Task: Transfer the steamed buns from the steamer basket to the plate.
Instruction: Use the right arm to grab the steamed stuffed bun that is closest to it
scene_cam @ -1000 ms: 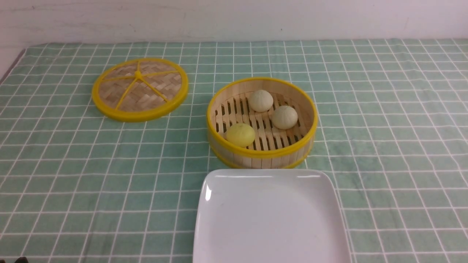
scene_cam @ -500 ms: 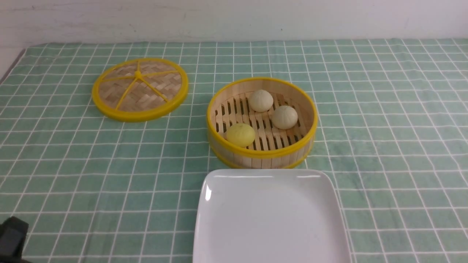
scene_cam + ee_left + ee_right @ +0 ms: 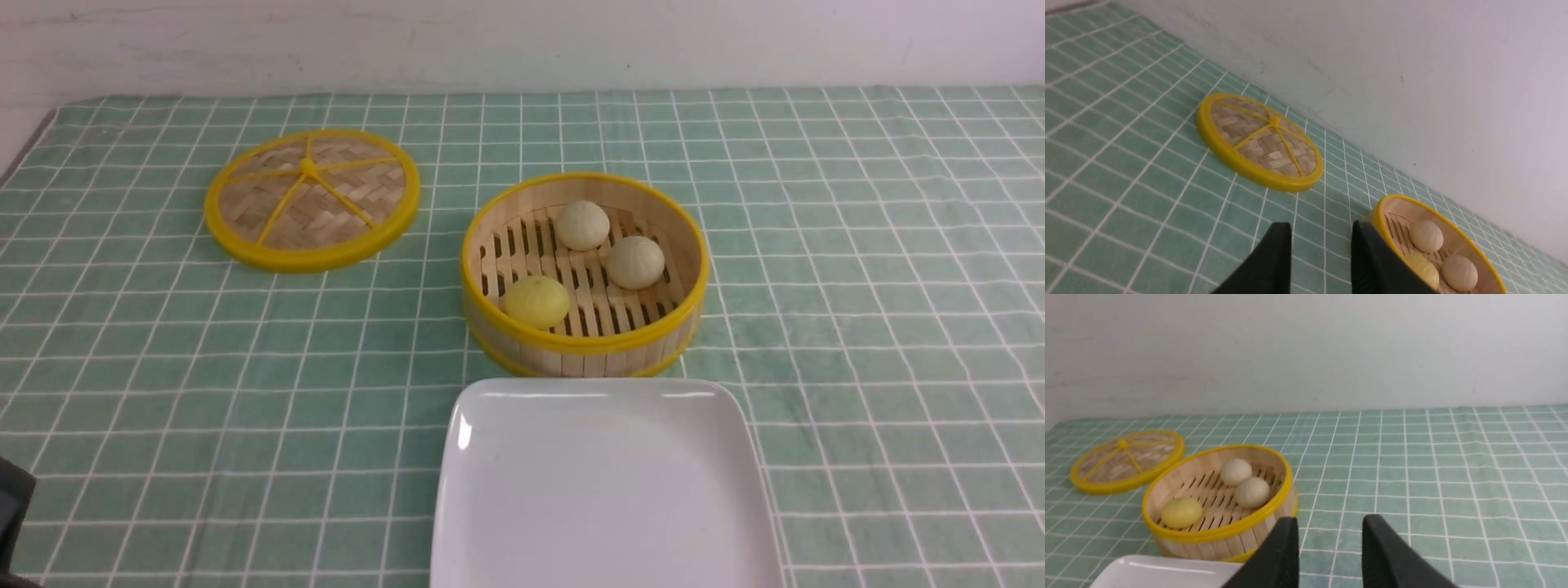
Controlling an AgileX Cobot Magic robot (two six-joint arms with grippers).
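A flat round lid of woven bamboo strips with a thick yellow rim (image 3: 312, 198) lies on the left, far part of the surface, its thin yellow spokes running from a small yellow hub out to the rim. It rests flat on a pale green cloth printed with a white grid of squares (image 3: 857, 245), which covers the surface from side to side and wrinkles slightly on the right. Behind the cloth's far edge stands a plain white wall with faint scuffs (image 3: 522, 41), and a thin dark strip (image 3: 28, 145) runs along the cloth's far left edge.
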